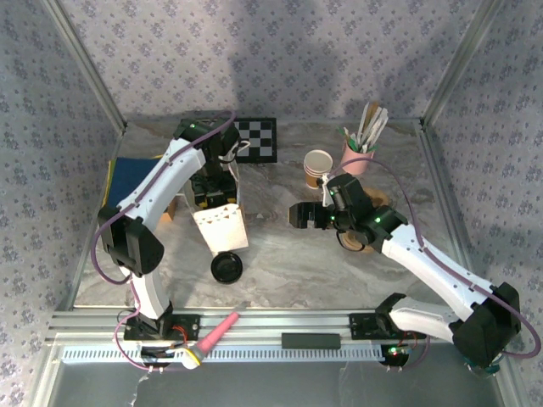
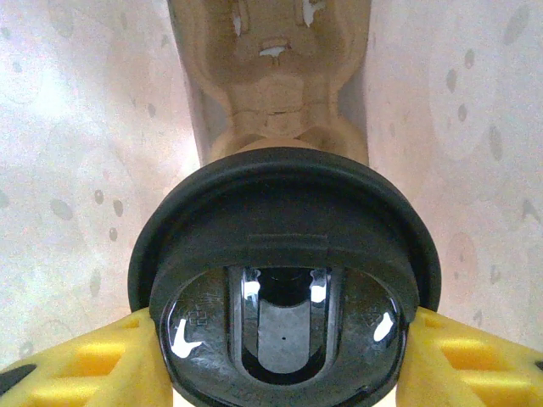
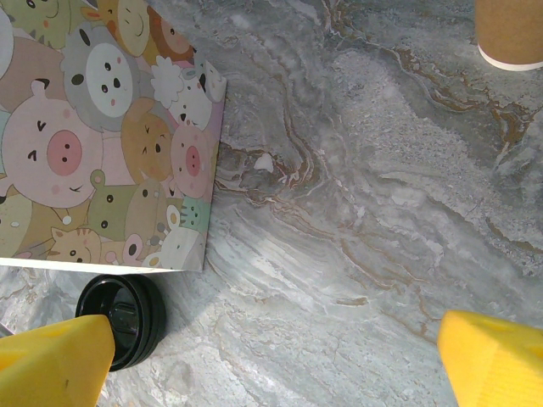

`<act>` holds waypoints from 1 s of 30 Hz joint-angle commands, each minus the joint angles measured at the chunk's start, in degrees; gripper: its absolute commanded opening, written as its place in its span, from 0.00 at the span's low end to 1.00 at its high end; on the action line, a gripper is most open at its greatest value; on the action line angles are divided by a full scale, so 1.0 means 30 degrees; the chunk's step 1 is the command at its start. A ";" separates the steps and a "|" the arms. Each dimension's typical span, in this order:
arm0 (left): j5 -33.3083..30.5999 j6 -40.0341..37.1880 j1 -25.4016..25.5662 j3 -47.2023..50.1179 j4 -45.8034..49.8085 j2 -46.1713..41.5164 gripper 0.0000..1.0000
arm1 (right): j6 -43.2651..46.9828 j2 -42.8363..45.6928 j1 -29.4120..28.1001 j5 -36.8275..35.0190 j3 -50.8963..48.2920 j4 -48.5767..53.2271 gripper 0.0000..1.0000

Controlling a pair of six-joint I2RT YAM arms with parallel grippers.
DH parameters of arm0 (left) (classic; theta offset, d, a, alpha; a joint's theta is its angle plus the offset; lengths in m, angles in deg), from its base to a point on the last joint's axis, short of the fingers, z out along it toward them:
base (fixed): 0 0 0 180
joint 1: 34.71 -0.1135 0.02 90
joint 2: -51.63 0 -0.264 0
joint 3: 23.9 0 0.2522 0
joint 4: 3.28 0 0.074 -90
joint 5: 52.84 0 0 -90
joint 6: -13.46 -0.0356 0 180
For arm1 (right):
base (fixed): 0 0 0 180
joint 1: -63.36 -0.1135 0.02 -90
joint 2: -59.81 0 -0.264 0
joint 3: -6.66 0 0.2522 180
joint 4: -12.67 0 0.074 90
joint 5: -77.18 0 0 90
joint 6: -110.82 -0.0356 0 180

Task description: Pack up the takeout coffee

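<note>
Yellow pads (image 2: 93,365) of your left gripper (image 2: 284,343) sit at the lower corners of the left wrist view. They press against both sides of a black sip lid, so that gripper is closed on it. The lid appears to top the takeout coffee (image 2: 284,246). The cup wall beneath it is hidden, so you cannot confirm the cup from this angle. Directly above the lid in that frame lies a tan pulp cup carrier (image 2: 271,85), with pale, faintly printed walls rising to its left and right.

In the top view your left gripper (image 1: 215,188) is at upper centre-left, pointing down just above a white paper bag (image 1: 222,227). A spare lid (image 1: 226,268), also black, lies on the marble table (image 1: 280,263) just below the bag. A stack of tan cups (image 1: 318,168) stands at upper centre, near a pink holder (image 1: 361,157) of utensils. A checkerboard (image 1: 256,138) lies at the far edge.

Your right gripper (image 1: 301,214) is at mid-frame, to the right of the bag and apart from it. In the right wrist view its yellow fingers (image 3: 51,360) sit at the lower corners, spread wide with bare marble between them: open and holding nothing. That view also shows the bag's cartoon-animal side at upper left, the spare lid at lower left beside the left finger, and the base of a tan cup at the upper right corner.
</note>
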 commanded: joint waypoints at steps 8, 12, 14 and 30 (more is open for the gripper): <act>-0.0069 -0.0241 -0.0134 -0.0106 0.0461 0.0003 0.50 | -0.0216 0.0192 0.0131 0.0118 -0.0045 0.0091 1.00; -0.0012 -0.0281 -0.0132 -0.0106 0.0440 0.0017 0.50 | -0.0232 0.0250 0.0125 0.0110 -0.0085 0.0104 1.00; -0.0007 -0.0273 -0.0121 -0.0088 0.0426 0.0018 0.50 | -0.0222 0.0251 0.0109 0.0118 -0.0100 0.0132 1.00; 0.0021 -0.0315 -0.0135 0.0157 0.0285 0.0000 0.50 | -0.0232 0.0137 0.0122 0.0118 -0.0057 0.0076 1.00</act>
